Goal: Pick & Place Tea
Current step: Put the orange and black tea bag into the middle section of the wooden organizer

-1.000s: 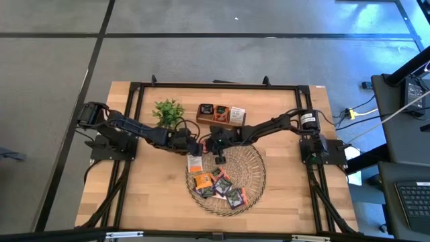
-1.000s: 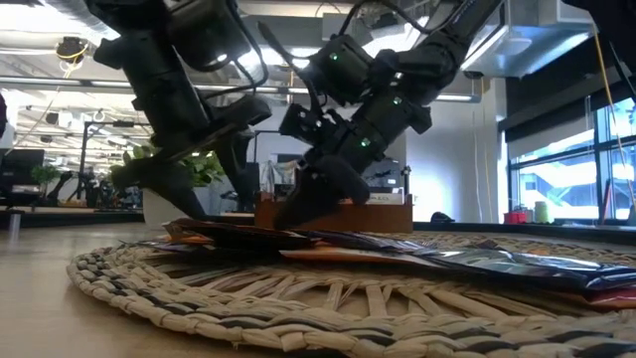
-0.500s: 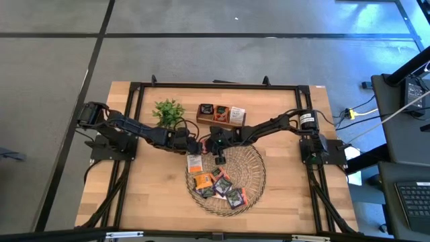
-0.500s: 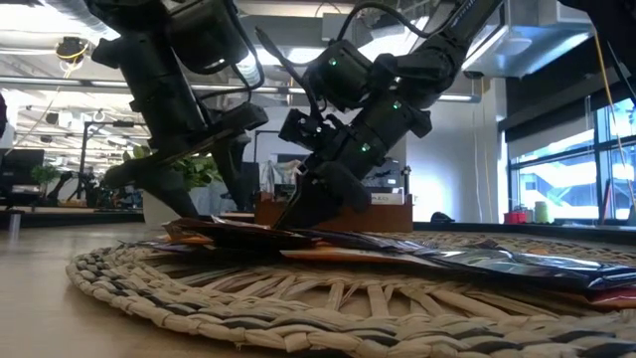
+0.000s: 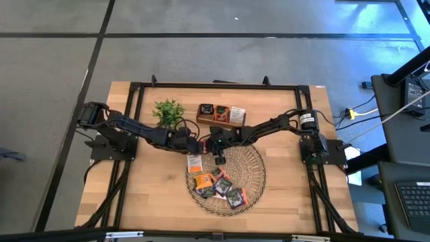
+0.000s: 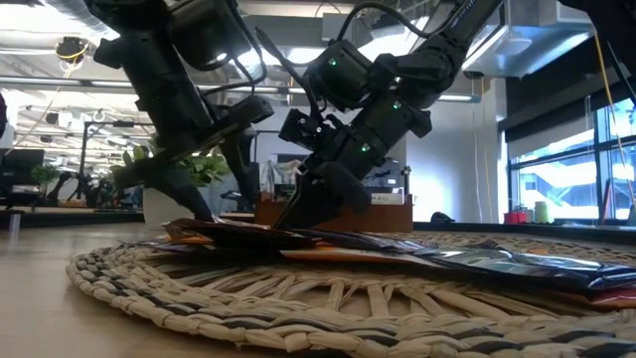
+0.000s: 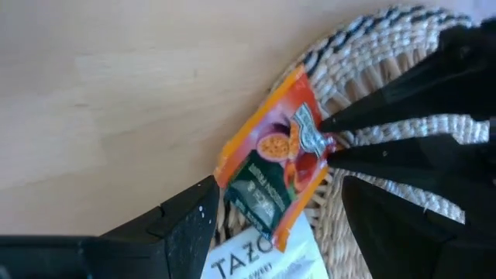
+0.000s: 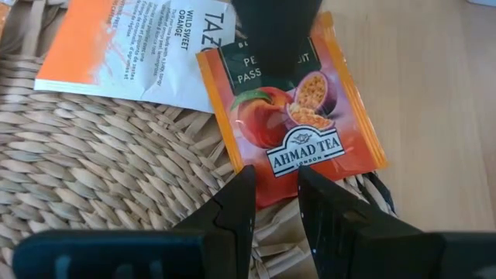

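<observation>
An orange tea sachet (image 8: 291,116) printed with fruit lies at the far left rim of the round woven tray (image 5: 250,176), partly over a white and orange sachet (image 8: 132,46). My right gripper (image 8: 271,203) is part open at the orange sachet's near edge. My left gripper (image 7: 287,232) comes from the table's left and is open, one finger (image 7: 182,221) beside the sachet and one (image 8: 275,15) over its other end. I cannot tell whether it touches. Several more sachets (image 5: 218,188) lie on the tray. My right gripper has the tips of its two fingers apart at the orange sachet's edge (image 8: 273,184), the one below its brand name. They come slanting down from the table's right. The sachet's other end lies over the white and orange sachet at the tray's rim.
A brown wooden box (image 5: 222,114) holding sachets stands behind the tray at the far side. A small green plant (image 5: 168,111) stands to its left. Bare wood lies on both sides of the tray and along the near edge.
</observation>
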You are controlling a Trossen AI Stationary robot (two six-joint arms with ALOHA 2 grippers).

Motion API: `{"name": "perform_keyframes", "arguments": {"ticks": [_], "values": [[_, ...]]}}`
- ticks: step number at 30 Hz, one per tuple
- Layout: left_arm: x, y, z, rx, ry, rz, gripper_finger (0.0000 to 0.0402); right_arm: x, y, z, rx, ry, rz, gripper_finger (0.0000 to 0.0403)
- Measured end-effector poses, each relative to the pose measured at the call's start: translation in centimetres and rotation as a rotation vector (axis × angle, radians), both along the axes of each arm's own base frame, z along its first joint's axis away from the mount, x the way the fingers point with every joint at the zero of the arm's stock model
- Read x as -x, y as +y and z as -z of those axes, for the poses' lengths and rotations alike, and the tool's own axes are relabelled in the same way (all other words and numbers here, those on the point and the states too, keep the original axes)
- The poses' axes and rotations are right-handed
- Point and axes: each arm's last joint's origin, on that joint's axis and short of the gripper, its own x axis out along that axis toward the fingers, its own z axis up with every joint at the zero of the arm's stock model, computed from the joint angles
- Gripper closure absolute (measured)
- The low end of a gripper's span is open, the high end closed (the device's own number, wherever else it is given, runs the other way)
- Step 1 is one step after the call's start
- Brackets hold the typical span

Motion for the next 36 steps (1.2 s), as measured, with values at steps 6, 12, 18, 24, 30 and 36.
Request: {"name": "perform_keyframes", "arguments": {"ticks": [6,12,18,24,30,36], "values": [[-0.3,0.0,1.0,-0.001,0.029,-0.003,0.0150,0.0,0.0,0.0,0.000,0.001,0.000,0.0302],[-0.6,-0.1,1.4,0.005,0.023,0.015,0.0189,0.1,0.0,0.1,0.000,0.007,0.000,0.0302],[-0.6,0.0,1.3,-0.013,0.020,0.008,0.0238,0.1,0.0,0.1,0.000,0.008,0.000,0.0302],[-0.7,0.0,1.2,-0.019,0.008,0.006,0.0276,0.1,0.0,0.1,0.000,0.008,0.000,0.0302],[-0.6,0.0,1.2,-0.023,0.009,0.004,0.0303,0.1,0.0,0.1,0.000,0.008,0.000,0.0302],[-0.5,0.1,1.2,-0.044,0.026,0.008,0.0327,0.1,0.0,0.1,0.000,0.008,0.000,0.0302]]}}
